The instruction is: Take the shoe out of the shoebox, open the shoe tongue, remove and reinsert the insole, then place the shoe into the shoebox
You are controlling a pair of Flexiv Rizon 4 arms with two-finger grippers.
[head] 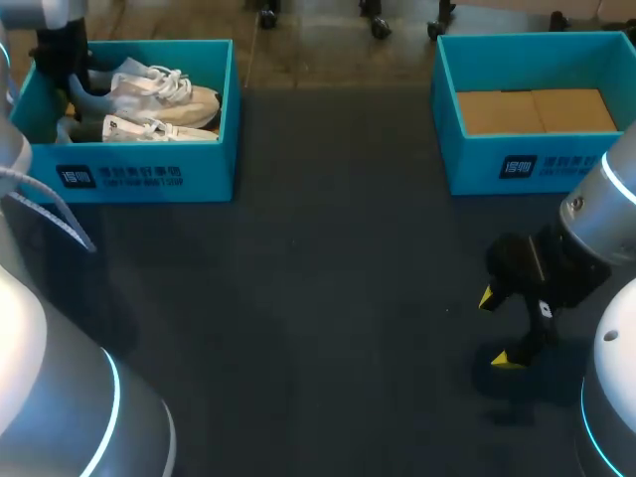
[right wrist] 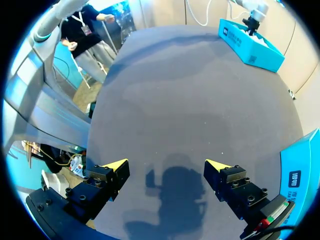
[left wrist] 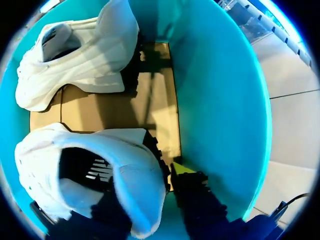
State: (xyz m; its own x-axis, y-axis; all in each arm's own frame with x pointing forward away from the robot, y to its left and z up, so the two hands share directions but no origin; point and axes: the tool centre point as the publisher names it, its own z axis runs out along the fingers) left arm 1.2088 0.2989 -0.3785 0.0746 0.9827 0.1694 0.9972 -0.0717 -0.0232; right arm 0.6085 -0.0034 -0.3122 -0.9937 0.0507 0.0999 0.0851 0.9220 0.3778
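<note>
My left gripper (head: 62, 70) down in the shoebox (head: 149, 174), at a white shoe (left wrist: 125, 175), grip I cannot tell, right gripper (right wrist: 165, 167) spread wide over the table (head: 318, 298)

A dark grey table (head: 328, 298) bears a teal box (head: 477, 171), cardboard-floored, at its far right.

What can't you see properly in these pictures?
Left end effector: head view, down inside the left shoebox, just a dark shape; left wrist view, the near shoe partly covers it, so its grip is unclear.
Near shoe's inside: left wrist view, mostly in shadow.
Right shoebox: head view, its right end cut off by the edge and my right arm.
</note>
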